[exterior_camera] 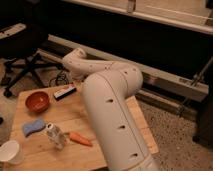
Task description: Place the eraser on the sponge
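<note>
The eraser point(65, 92), a flat black block with a light side strip, lies near the far edge of the wooden table point(45, 160), just right of the red bowl. The light-blue sponge point(33, 126) rests on the table's left side, in front of the bowl and apart from the eraser. My white arm point(107, 100) folds back over the table. Its far link comes down behind the eraser's right end, and my gripper point(75, 83) sits there, mostly hidden by the arm.
A red bowl point(37, 101) stands at the back left. A white cup point(10, 152) is at the front left corner. A clear bottle point(55, 135) and an orange carrot point(80, 139) lie mid-table. An office chair point(22, 65) stands beyond the table.
</note>
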Robot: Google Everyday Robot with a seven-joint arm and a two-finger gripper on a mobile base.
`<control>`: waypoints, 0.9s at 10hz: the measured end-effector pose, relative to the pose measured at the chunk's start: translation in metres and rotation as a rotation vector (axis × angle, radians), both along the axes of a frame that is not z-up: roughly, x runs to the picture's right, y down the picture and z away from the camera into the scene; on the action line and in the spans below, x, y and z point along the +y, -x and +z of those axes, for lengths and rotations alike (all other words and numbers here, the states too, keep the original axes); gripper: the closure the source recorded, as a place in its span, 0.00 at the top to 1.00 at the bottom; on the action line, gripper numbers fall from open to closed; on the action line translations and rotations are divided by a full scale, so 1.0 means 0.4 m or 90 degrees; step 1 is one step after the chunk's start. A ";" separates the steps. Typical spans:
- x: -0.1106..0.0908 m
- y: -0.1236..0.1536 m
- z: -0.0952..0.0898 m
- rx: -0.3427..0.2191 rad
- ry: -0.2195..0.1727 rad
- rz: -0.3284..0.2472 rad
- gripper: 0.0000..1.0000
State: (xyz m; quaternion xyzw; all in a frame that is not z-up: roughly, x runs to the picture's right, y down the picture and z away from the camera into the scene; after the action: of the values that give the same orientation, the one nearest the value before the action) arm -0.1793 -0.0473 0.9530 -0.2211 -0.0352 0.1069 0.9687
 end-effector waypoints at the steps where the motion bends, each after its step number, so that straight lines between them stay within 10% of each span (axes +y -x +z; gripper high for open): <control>1: -0.005 -0.010 -0.009 0.001 0.006 0.008 0.43; 4: -0.033 -0.054 -0.030 0.009 0.016 0.040 0.74; 9: -0.032 -0.051 -0.030 0.008 0.017 0.040 0.78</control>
State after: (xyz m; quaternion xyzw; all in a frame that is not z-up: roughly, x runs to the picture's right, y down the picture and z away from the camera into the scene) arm -0.1591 -0.0601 0.9409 -0.2320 -0.0342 0.1392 0.9621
